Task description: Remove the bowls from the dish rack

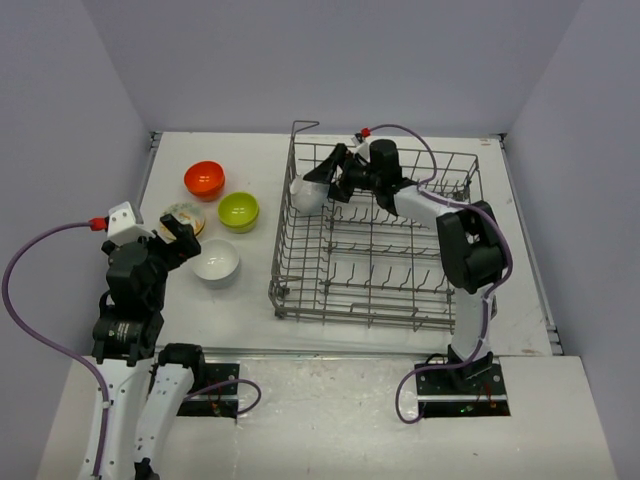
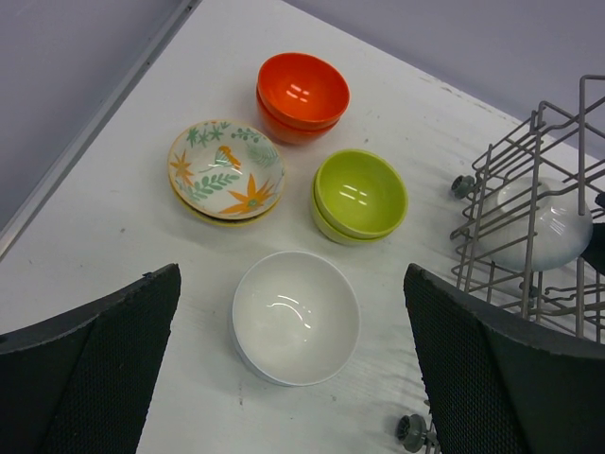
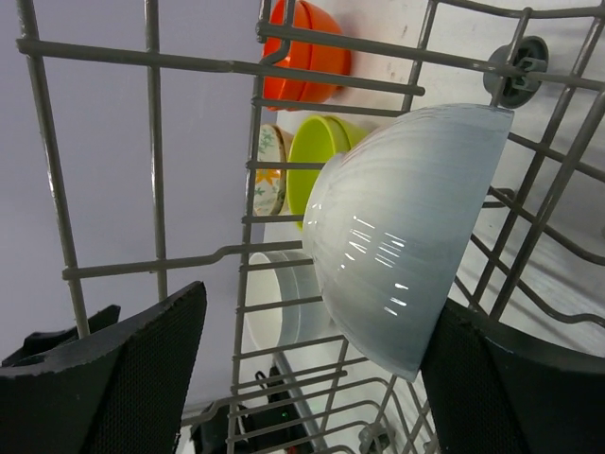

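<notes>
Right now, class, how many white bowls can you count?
2 visible: one white bowl on the table by the green bowls, another in the dish rack at the right gripper. A third may hide under the first.

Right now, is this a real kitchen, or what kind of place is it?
Probably a robot testing lab, not a kitchen. The dish rack stands on a white table boxed in by plain walls, and the left arm and right arm are bolted to its edge.

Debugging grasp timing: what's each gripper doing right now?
Left gripper: open, empty, above the unloaded white bowl.
Right gripper: open, straddling the racked white bowl, not clamped yet.
</notes>
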Robot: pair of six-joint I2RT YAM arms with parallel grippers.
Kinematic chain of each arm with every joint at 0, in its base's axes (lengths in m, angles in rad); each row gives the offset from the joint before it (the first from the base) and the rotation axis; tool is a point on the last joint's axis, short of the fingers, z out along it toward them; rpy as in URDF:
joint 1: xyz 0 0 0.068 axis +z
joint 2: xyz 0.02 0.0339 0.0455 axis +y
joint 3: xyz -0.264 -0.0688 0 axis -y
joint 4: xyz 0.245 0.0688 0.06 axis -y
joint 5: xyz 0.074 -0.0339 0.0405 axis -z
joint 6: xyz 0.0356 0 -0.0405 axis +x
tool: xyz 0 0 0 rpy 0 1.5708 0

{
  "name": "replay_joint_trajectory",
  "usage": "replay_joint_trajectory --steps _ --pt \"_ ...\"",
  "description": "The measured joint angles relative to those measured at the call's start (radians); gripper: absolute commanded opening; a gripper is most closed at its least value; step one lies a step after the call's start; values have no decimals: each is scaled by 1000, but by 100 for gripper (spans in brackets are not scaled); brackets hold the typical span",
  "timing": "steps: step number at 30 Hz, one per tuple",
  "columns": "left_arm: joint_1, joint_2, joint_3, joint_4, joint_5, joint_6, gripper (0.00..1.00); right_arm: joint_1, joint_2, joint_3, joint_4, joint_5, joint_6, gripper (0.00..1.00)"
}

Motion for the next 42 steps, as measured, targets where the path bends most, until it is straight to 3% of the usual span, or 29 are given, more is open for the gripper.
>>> replay_joint_trajectory --steps 5,9,12,17,19,32,42 --pt "0 4 0 0 0 5 100 0 37 -2 75 -44 43 62" --pt "0 5 0 0 0 7 100 0 66 -4 135 -72 78 50" --pt "0 6 0 0 1 7 100 0 72 -17 178 -92 100 28" --pt "0 10 0 1 5 7 100 0 75 -29 241 -114 131 14" --pt "-2 12 0 1 6 7 100 2 75 -30 270 -119 139 3" --pt "-5 44 5 0 27 8 100 3 63 -50 292 -137 123 0" --pt "-6 326 331 -58 152 -6 100 13 -297 -104 -52 -90 -245 0"
